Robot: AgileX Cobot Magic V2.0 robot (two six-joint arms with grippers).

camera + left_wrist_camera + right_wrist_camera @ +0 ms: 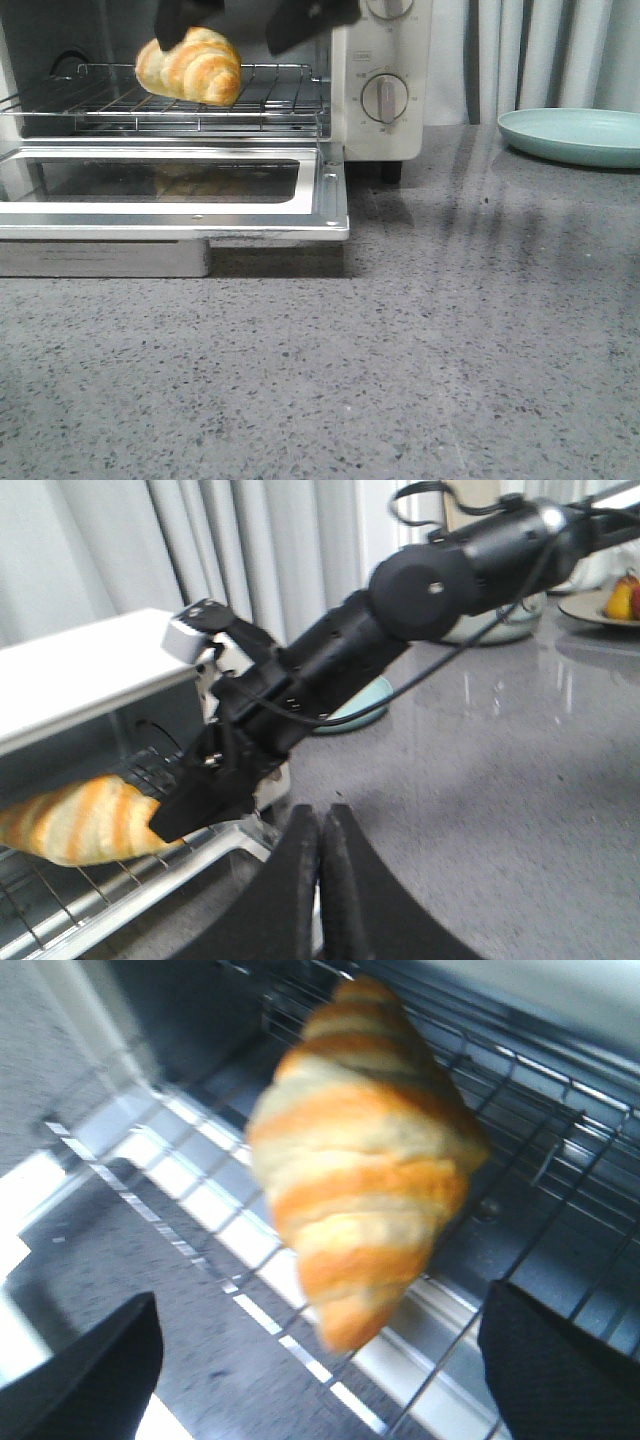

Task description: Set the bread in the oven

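The bread, a golden croissant with cream stripes, lies on the wire rack at the mouth of the white oven, whose glass door hangs open and flat. My right gripper is open just above the bread, one black finger on each side, not touching it. In the right wrist view the bread is blurred between the spread fingers of the right gripper. In the left wrist view the bread shows beside the right arm. My left gripper is shut and empty, over the counter near the door's corner.
A teal plate sits at the back right of the grey counter. A metal tray lies under the open door. Oven dials face front. A plate with fruit stands far off. Curtains hang behind.
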